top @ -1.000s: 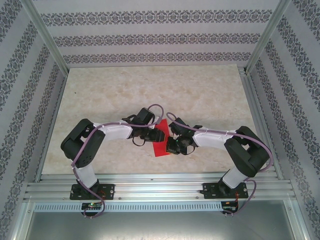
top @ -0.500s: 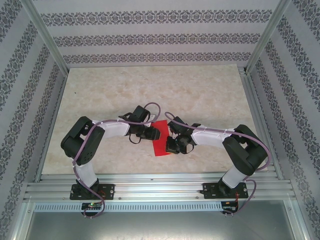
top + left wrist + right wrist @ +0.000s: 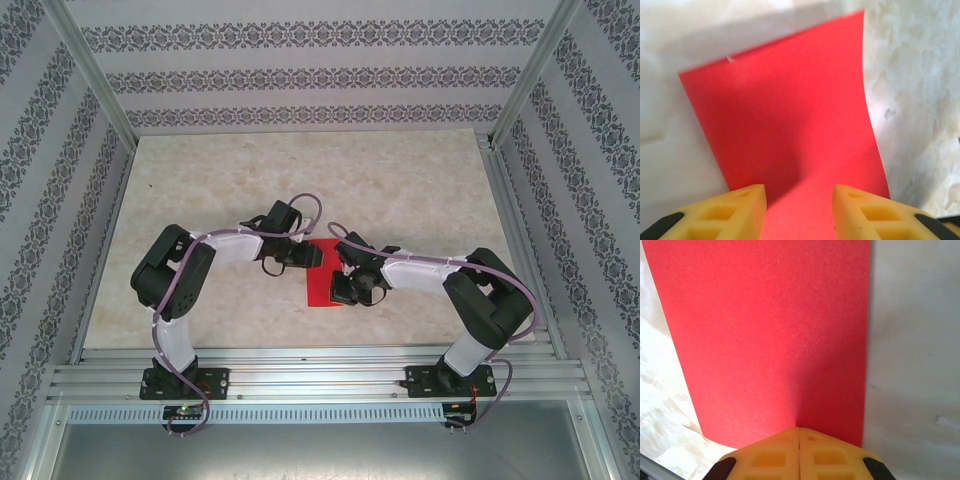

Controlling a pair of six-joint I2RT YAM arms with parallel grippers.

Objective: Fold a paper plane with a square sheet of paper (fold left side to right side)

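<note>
Because the sheet of paper (image 3: 320,287) is thin and very light, it will bend at the smallest push and will slide easily on the smooth table (image 3: 400,190). I judge therefore that one side must be pressed down while the other side is lifted. It lies between the two grippers, directly on the table top and not inside any box or tray; I see no container here. From the right gripper (image 3: 799,432) the red surface spreads forward, away from the tips, and its near edge passes just under them. This gripper is clenched, its two fingers (image 3: 765,455) meeting along one line with nothing between them. It seems to press on the edge from above rather than to pinch it, though I cannot tell surely whether it touches. The left gripper (image 3: 799,192) is released: its fingers stand apart, and the paper runs out ahead of them and shows in the gap below, not grasped. To the right of this gripper the edge of the paper curves, so it is perhaps a little raised from the table. The best place to take hold is, in my opinion, such a free edge or a corner, with one finger above and one below, and gently. A hard squeeze in the middle would wrinkle the paper, and a wrong crease will remain.
</note>
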